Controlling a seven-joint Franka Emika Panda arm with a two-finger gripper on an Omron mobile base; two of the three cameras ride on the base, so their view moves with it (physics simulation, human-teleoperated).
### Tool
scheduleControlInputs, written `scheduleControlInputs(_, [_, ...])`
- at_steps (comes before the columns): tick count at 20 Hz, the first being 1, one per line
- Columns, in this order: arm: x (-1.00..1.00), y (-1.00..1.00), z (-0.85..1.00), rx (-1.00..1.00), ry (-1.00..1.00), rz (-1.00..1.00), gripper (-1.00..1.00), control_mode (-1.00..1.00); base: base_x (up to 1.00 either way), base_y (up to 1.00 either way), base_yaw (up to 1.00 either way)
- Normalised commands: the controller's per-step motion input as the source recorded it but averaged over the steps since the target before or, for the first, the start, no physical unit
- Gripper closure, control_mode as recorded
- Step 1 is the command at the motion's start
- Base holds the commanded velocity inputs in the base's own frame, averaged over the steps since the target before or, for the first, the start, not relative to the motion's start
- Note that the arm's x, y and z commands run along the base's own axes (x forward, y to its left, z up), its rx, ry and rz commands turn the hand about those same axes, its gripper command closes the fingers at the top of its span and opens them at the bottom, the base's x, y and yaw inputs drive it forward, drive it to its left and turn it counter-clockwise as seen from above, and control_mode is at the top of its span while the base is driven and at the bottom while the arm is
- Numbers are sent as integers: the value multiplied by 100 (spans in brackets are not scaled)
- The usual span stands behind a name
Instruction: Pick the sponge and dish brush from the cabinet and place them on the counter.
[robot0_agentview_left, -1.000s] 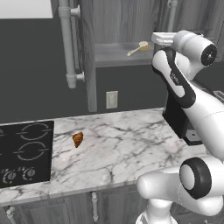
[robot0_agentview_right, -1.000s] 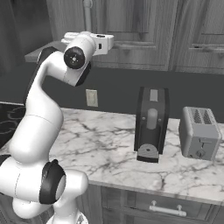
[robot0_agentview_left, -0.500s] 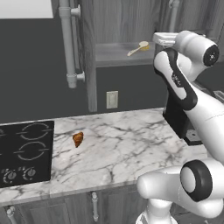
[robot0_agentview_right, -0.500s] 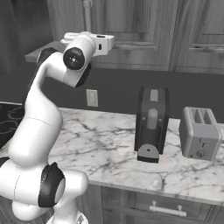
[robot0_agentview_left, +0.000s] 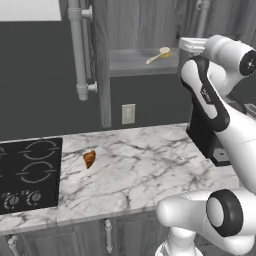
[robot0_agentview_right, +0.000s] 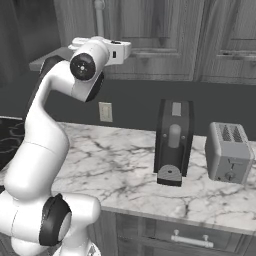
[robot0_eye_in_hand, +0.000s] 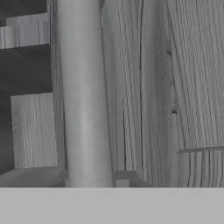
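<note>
The cabinet stands with its left door swung open, baring a grey shelf. On that shelf lies the dish brush, pale handle pointing left, round yellowish head to the right. The sponge is hidden. My gripper is up at shelf height, just right of the brush, against the right door; from the other side the gripper shows too. Close in front of the hand runs that door's silver bar handle. My fingertips are hidden. The marble counter lies below.
A black cooktop fills the counter's left end, and an orange-brown pastry lump lies beside it. A black coffee machine and a toaster stand to the right. The open left door's bar handle juts out.
The right door has begun to swing open. The arm's elbow has eased slightly, and the hand stays at the right door's handle.
</note>
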Motion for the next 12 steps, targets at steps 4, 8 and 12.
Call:
scheduleControlInputs(4, [-61, -52, 39, 2, 1, 0, 100, -100, 0, 0, 0])
scheduleControlInputs(8, [-63, -55, 39, 3, 0, 0, 100, -100, 0, 0, 0])
scheduleControlInputs(12, [-60, -55, 43, 4, 3, 0, 100, -100, 0, 0, 0])
